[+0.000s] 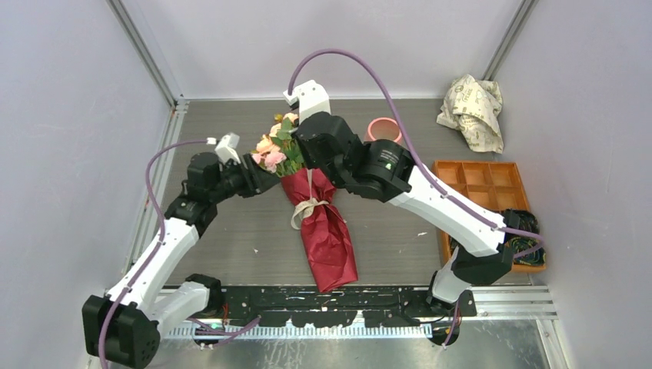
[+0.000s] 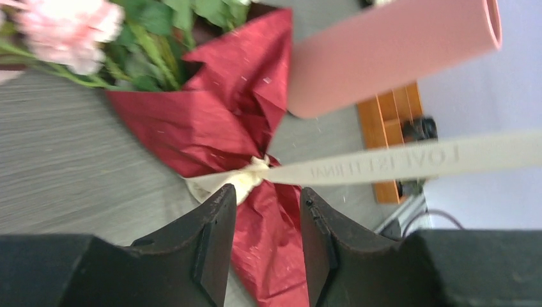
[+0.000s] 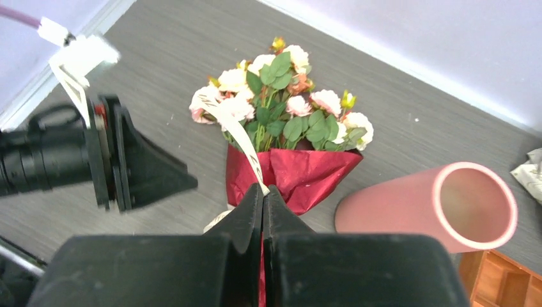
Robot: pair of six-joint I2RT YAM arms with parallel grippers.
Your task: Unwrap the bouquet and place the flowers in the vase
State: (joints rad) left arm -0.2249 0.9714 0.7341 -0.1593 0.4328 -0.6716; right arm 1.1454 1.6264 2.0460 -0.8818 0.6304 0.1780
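The bouquet lies flat in the middle of the top view, with its blooms toward the upper part of the frame and the narrow end of its wrap toward the bottom. At the lower centre of the right wrist view, the right gripper has its two black wedge-shaped fingers pressed together. They pinch a flat cream ribbon. In the left wrist view this matte band runs straight to the right edge. It carries printed letters and comes from a knot at the waist of the wrap.

The left gripper has its fingers spread with nothing between them. Their tips are in the air, still short of that knot.

The wrap is crinkled dark red paper, folded into a cone. The flowers are round ruffled heads in pink, peach and cream among oval green leaves.

The vase, a smooth matte salmon-pink cylinder with an open mouth, is near the wrap at the right of the right wrist view. The table is grey with a fine streaked grain. An orange tray with square compartments sits at the right of the top view, and a crumpled cream printed paper at the upper right.
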